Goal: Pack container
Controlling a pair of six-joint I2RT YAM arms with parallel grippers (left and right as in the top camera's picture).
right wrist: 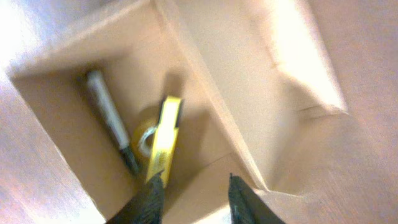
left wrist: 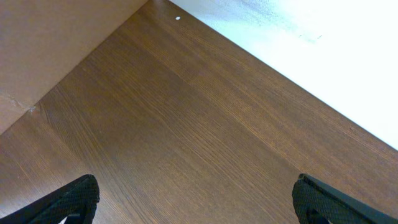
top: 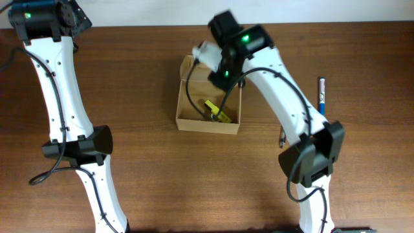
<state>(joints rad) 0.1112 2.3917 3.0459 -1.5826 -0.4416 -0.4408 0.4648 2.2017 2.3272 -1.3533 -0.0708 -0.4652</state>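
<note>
The container [top: 207, 124] is an open tan cardboard box in the middle of the table, with its flap lid up at the far side. Inside lie a yellow tape dispenser [top: 218, 111] and a dark marker. My right gripper [top: 223, 68] hangs over the box's far right part. In the right wrist view its jaws [right wrist: 196, 190] are open and empty above the box wall [right wrist: 217, 74], with the yellow dispenser [right wrist: 165, 134] and the marker [right wrist: 112, 121] on the box floor. My left gripper [left wrist: 196, 199] is open over bare wood at the far left corner [top: 48, 19].
A blue pen [top: 321, 96] lies on the table to the right of the box, beyond my right arm. The brown wooden table ends at a white strip along the far side [left wrist: 323, 56].
</note>
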